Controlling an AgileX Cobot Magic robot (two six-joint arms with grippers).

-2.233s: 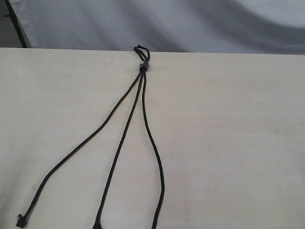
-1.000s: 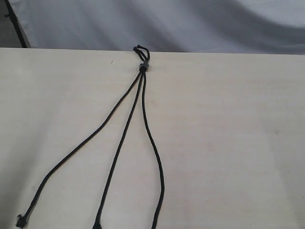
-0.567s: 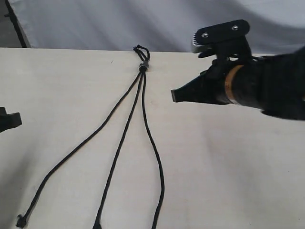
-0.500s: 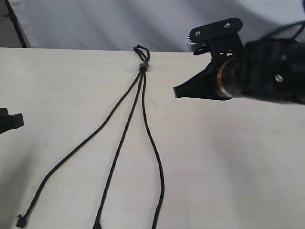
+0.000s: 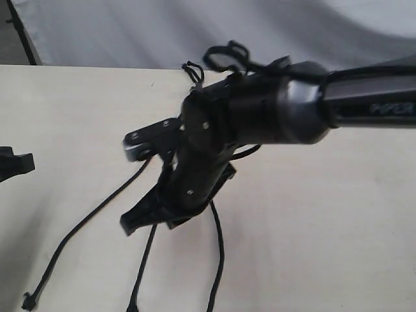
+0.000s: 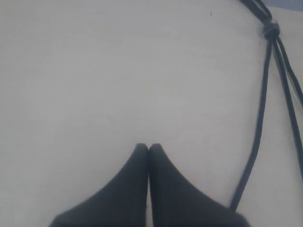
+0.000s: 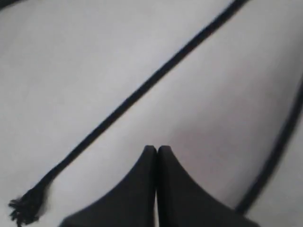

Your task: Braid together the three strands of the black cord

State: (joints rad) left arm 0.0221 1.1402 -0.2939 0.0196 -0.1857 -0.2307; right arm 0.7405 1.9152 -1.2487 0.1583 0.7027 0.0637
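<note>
The black cord lies on the pale table, its little loops at the far edge. In the left wrist view the grey band joins the three strands. They fan out toward the near edge: the left strand ends in a knotted tip, beside the middle strand and the right strand. My right gripper is shut and empty, low between the left and middle strands; its arm covers their upper parts. Its wrist view shows a strand with a frayed tip. My left gripper is shut and empty, apart from the cord.
A grey cloth backdrop hangs behind the table's far edge. The left gripper shows only at the left border of the exterior view. The right arm's glossy cables loop above its wrist.
The right arm has swung from the upper right down and left across the cord, its gripper now low over the strands. The left gripper has stayed at the left edge.
</note>
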